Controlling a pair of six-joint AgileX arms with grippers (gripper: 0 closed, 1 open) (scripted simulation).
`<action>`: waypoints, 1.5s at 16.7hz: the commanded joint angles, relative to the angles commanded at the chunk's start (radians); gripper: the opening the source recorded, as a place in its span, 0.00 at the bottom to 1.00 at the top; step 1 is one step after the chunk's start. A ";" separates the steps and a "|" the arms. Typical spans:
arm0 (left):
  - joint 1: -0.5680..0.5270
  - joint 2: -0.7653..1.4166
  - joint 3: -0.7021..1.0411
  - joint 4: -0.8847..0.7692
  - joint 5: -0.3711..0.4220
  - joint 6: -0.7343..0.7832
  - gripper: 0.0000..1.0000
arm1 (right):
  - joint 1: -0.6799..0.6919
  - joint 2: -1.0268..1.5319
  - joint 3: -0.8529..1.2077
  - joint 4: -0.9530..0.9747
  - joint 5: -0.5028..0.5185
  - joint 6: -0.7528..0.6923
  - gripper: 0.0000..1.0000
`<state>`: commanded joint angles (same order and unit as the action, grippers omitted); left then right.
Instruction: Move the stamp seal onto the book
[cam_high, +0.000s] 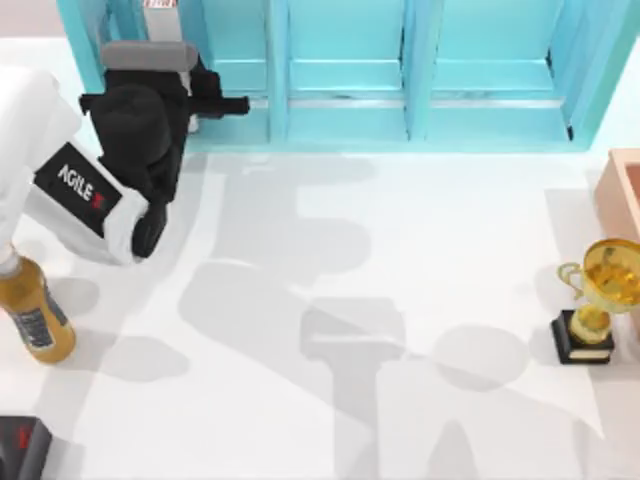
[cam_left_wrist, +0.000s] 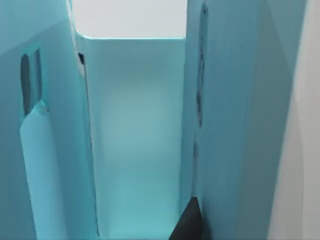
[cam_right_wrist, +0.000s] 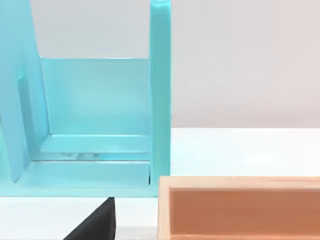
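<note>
The stamp seal and the book are out of view. My left gripper (cam_high: 213, 104) is raised at the back left, right against the front of the teal shelf unit (cam_high: 345, 75). From above its black body hides whatever might be between its jaws. In the left wrist view a teal shelf compartment (cam_left_wrist: 135, 130) sits close ahead, with a dark part of the left gripper (cam_left_wrist: 187, 224) at the edge. A dark part of my right gripper (cam_right_wrist: 95, 225) shows in the right wrist view, low over the white table and facing the shelf unit (cam_right_wrist: 95, 100).
A gold trophy (cam_high: 597, 300) on a black base stands at the right. An open peach wooden box (cam_high: 625, 190) (cam_right_wrist: 240, 210) sits at the right edge. An amber bottle (cam_high: 32, 315) stands at the left. A black object with a red mark (cam_high: 20, 447) is at the front left corner.
</note>
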<state>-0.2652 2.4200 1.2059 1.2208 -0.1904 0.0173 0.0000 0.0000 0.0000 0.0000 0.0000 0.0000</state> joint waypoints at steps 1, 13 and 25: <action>0.000 0.000 0.000 0.000 0.000 0.000 0.00 | 0.000 0.000 0.000 0.000 0.000 0.000 1.00; -0.054 -0.220 -0.137 -0.154 -0.052 0.004 0.00 | 0.000 0.000 0.000 0.000 0.000 0.000 1.00; -0.177 -1.135 -0.504 -0.582 -0.190 0.007 0.00 | 0.000 0.000 0.000 0.000 0.000 0.000 1.00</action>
<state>-0.4422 1.2850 0.7015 0.6386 -0.3803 0.0240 0.0000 0.0000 0.0000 0.0000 0.0000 0.0000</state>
